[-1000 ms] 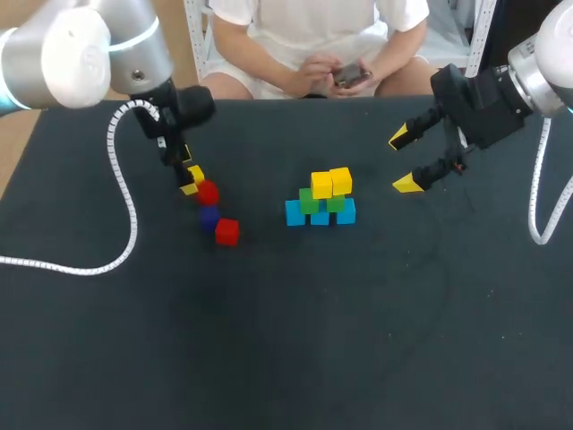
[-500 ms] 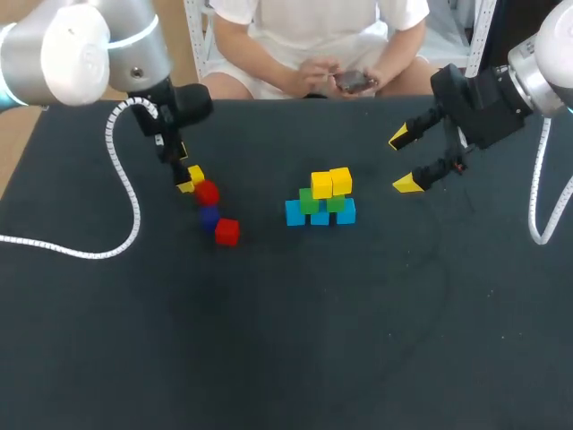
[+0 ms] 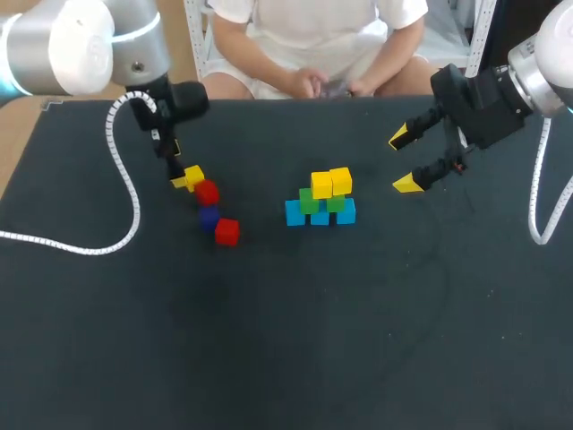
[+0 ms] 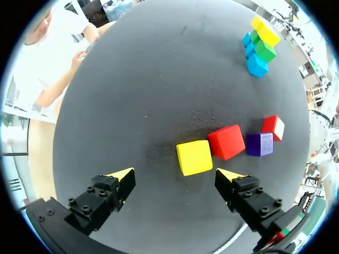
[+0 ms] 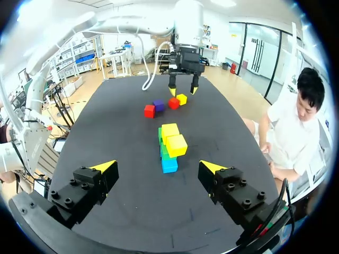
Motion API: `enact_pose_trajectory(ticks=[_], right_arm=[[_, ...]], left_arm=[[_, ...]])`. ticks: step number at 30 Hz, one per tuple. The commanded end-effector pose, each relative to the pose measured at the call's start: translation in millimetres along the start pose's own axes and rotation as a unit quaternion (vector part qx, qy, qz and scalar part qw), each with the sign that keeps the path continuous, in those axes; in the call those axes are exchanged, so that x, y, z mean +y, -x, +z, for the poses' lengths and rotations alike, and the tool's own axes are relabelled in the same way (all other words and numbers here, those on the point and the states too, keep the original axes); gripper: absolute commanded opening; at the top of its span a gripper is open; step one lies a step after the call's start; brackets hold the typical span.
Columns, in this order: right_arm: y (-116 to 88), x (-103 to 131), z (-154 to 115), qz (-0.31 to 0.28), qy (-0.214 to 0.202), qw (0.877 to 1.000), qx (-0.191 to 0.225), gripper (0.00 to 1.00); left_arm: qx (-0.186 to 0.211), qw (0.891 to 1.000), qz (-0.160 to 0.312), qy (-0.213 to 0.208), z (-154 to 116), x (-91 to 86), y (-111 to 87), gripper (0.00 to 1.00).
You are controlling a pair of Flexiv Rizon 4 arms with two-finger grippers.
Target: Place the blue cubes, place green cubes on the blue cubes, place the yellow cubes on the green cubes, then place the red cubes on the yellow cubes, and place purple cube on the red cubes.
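Cube stack (image 3: 333, 204) sits mid-table (image 3: 358, 340): 3 blue cubes (image 3: 320, 216) in a row at the base, 2 green cubes (image 3: 309, 201) on those, 2 yellow cubes (image 3: 321, 184) on top. Head view gets the row side-on, long axis L–R across the table. Right wrist view gets it end-on: the row runs straight away from the right gripper (image 5: 159, 166) and mostly just the nearest blue cube shows. Right gripper hangs well apart from the stack, off its right end in head view, jaws spread wide w/ nothing btwn them.

Loose pieces: loose yellow cube (image 4: 194, 157), red cube (image 4: 226, 142), purple cube (image 4: 259, 144), 2nd red cube (image 4: 273, 127). In head view they form a line slanting from the left gripper (image 4: 176, 174) toward the near side. Head view blends the left fingertips w/ the loose yellow cube. Left wrist view sorts it out: the cube lies just ahead of the tips, off-centre in the gap toward the right-hand finger, touching neither finger. Left jaws wide apart, holding nothing. Loose yellow cube touches the red cube; purple cube just beside the red.
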State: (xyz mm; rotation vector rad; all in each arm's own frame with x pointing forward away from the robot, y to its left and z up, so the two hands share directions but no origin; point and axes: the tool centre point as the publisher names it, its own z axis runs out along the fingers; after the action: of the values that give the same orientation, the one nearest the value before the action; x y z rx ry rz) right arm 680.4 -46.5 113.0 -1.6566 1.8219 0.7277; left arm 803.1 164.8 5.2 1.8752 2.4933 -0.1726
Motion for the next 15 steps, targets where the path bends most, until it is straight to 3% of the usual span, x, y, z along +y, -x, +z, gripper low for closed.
enact_pose_trajectory(ticks=[1,15], right_arm=[[-0.2,1.2,-0.3,0.000,-0.001,1.000,-0.001,1.00],[-0.2,1.2,-0.3,0.000,-0.001,1.000,-0.001,1.00]], left_arm=[[0.003,1.000,-0.002,-0.006,0.1,5.3,0.6,1.00],[-0.003,1.000,0.000,-0.014,17.5,12.4,8.4,1.00]])
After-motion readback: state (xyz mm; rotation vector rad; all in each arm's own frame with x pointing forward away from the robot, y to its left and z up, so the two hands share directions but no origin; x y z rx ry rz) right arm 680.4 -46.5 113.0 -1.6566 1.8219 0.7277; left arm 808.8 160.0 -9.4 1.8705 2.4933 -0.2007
